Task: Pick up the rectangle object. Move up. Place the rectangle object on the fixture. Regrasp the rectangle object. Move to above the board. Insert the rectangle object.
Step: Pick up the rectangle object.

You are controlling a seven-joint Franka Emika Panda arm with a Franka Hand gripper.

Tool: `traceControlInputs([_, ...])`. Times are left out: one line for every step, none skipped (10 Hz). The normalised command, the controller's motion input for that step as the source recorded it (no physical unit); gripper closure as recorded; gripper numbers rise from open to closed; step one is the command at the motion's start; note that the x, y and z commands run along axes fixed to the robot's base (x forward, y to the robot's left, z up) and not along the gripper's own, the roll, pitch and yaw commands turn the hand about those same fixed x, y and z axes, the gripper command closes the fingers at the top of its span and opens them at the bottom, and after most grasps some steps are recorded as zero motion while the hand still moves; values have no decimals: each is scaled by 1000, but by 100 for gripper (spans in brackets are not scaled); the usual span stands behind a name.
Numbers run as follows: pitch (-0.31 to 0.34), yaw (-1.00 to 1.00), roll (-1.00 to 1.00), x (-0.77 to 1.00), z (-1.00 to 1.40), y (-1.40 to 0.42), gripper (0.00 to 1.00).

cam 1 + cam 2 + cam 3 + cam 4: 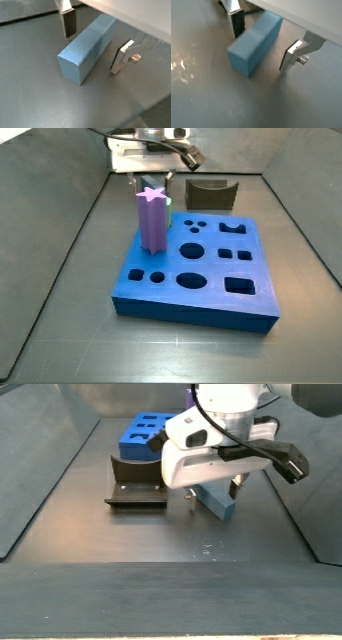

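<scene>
Straddling the rectangle object (85, 51) lying on the floor, the gripper (93, 45) stands wide open, fingers (69, 22) clear of it, while only side views show the board (214, 278) and fixture (136, 492).

From my side cam I've got the board (201, 268) sitting mid-floor, with the purple prism (154, 221) standing upright in it near its left edge. The fixture (210, 195) sits just behind the board. The gripper (150, 168) hangs at the back, its jaws visible just above the prism.
</scene>
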Motion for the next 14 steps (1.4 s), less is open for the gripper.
traceControlInputs([0, 0, 0, 0, 0, 0, 100])
traceControlInputs([-37, 0, -20, 0, -29, 0, 100])
traceControlInputs([0, 0, -17, 0, 0, 0, 100])
traceControlInputs([0, 97, 9, 54, -29, -251, 100])
traceControlInputs([0, 0, 0, 0, 0, 0, 100])
traceControlInputs([0, 0, 0, 0, 0, 0, 100])
traceControlInputs([0, 0, 0, 0, 0, 0, 100])
traceControlInputs([0, 0, 0, 0, 0, 0, 100])
traceControlInputs([0, 0, 0, 0, 0, 0, 100])
traceControlInputs([0, 0, 0, 0, 0, 0, 100])
traceControlInputs([0, 0, 0, 0, 0, 0, 100])
traceControlInputs([0, 0, 0, 0, 0, 0, 100])
traceControlInputs([0, 0, 0, 0, 0, 0, 100])
traceControlInputs([0, 0, 0, 0, 0, 0, 100])
